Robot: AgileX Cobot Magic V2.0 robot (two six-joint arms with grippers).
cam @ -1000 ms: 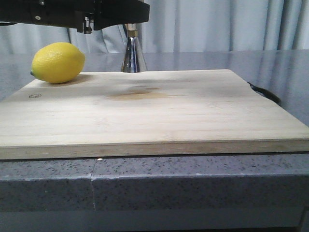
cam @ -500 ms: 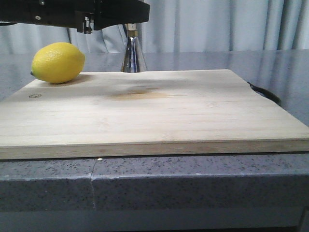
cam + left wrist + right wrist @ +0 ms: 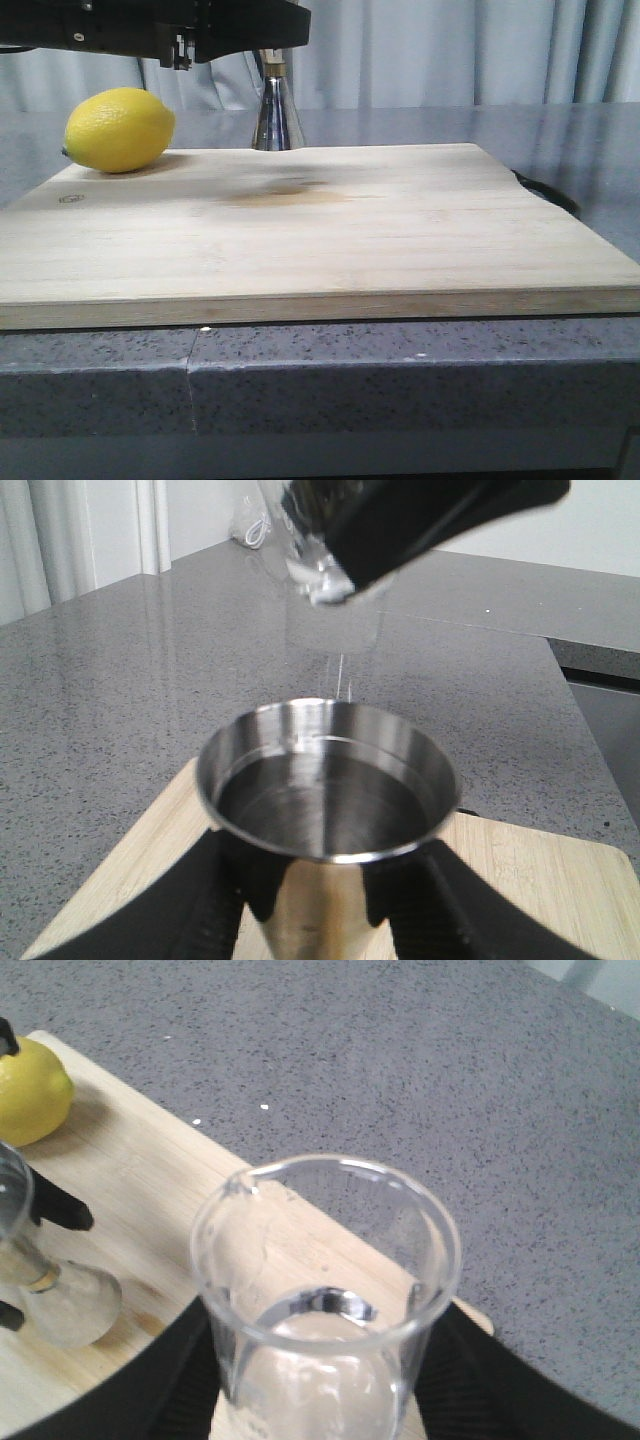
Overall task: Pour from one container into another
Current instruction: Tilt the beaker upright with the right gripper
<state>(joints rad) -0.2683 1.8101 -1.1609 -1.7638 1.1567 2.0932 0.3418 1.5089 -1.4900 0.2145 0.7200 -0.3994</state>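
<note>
The steel jigger point(image 3: 325, 780) stands on the wooden board with my left gripper point(image 3: 315, 885) shut on it below its open cup, which holds clear liquid. Above it the clear glass beaker point(image 3: 335, 605) hangs tilted in my right gripper's black fingers point(image 3: 430, 520), and no liquid falls into the cup. In the right wrist view my right gripper point(image 3: 320, 1390) is shut on the beaker point(image 3: 325, 1260), which has some liquid at its bottom; the jigger point(image 3: 60, 1305) is beside it. From the front, only the jigger's lower cone point(image 3: 275, 115) shows under black arm hardware point(image 3: 150, 25).
A yellow lemon point(image 3: 120, 130) lies at the back left of the wooden cutting board point(image 3: 320, 230). The board rests on a grey speckled counter point(image 3: 400, 390). A black cable point(image 3: 548, 192) curls by the board's right edge. Curtains hang behind.
</note>
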